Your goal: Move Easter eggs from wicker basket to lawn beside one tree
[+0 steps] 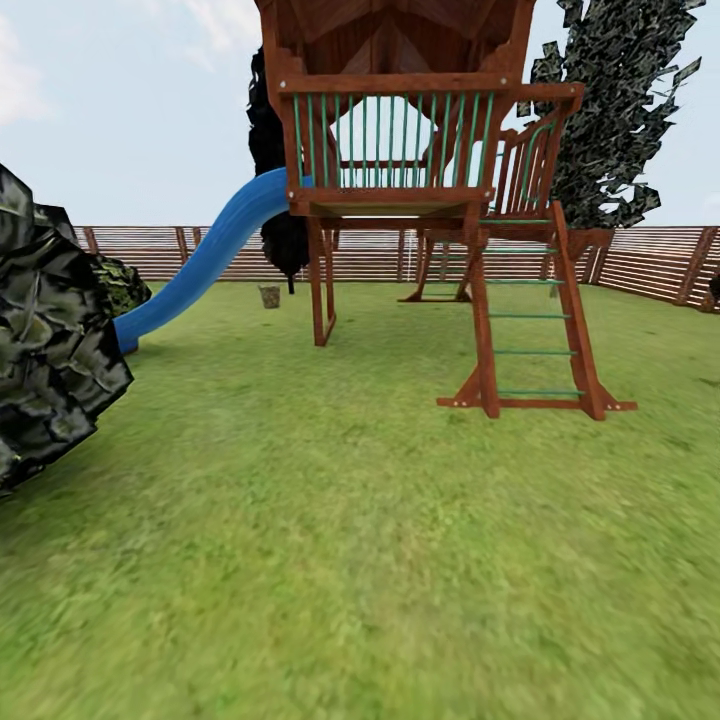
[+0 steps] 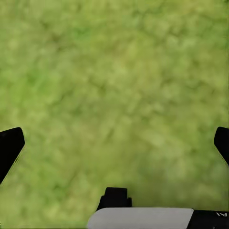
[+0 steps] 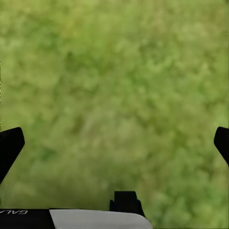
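I saw both claws, left gripper (image 2: 114, 140) and right gripper (image 3: 114, 140), spread wide, empty over lawn (image 1: 360, 560); wicker basket (image 1: 269, 296) sat beside the slide (image 1: 200, 265).

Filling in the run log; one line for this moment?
phase: driving | wicker basket: far, by slide | left claw: open, empty | right claw: open, empty

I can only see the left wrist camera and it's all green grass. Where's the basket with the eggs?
Observer: The head view shows the wicker basket far off on the lawn, near the fence.
Child: What's next to it?
Observer: A blue slide comes down from a wooden play tower beside it.
Child: Can you see the eggs?
Observer: No, the basket is too small to tell.
Child: Is the other hand holding something?
Observer: No, the right gripper is open over grass.
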Available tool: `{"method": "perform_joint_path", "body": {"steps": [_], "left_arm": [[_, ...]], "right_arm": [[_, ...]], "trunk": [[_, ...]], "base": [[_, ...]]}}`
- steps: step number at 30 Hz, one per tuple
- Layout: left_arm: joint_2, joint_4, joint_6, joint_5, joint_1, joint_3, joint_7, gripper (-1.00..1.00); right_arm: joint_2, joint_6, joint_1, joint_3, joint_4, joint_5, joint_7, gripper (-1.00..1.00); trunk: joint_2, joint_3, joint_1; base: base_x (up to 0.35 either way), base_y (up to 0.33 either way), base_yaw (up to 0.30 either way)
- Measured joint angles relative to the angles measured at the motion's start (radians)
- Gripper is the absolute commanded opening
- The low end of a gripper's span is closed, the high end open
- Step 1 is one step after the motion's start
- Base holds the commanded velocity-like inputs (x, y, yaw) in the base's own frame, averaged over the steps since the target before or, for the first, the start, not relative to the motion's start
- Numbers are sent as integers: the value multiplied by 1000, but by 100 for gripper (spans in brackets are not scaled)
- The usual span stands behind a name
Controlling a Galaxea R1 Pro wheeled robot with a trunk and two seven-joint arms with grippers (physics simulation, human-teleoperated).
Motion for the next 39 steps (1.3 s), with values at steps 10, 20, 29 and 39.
{"method": "perform_joint_path", "body": {"steps": [10, 20, 29, 39], "left_arm": [[0, 0, 0, 0, 0, 0, 0, 100], [0, 0, 0, 0, 0, 0, 0, 100], [-15, 3, -2, -2, 0, 1, -2, 100], [-18, 3, -6, -3, 0, 1, -1, 100]], "right_arm": [[0, 0, 0, 0, 0, 1, 0, 100], [-1, 2, 0, -2, 15, 0, 1, 100], [37, -2, 3, -5, 4, 4, 1, 100], [32, -6, 3, -2, 22, 3, 2, 100]], "trunk": [[0, 0, 0], [0, 0, 0], [0, 0, 0], [0, 0, 0]], "base": [[335, 73, -1], [335, 73, 0], [327, 7, 0], [334, 0, 0]]}}
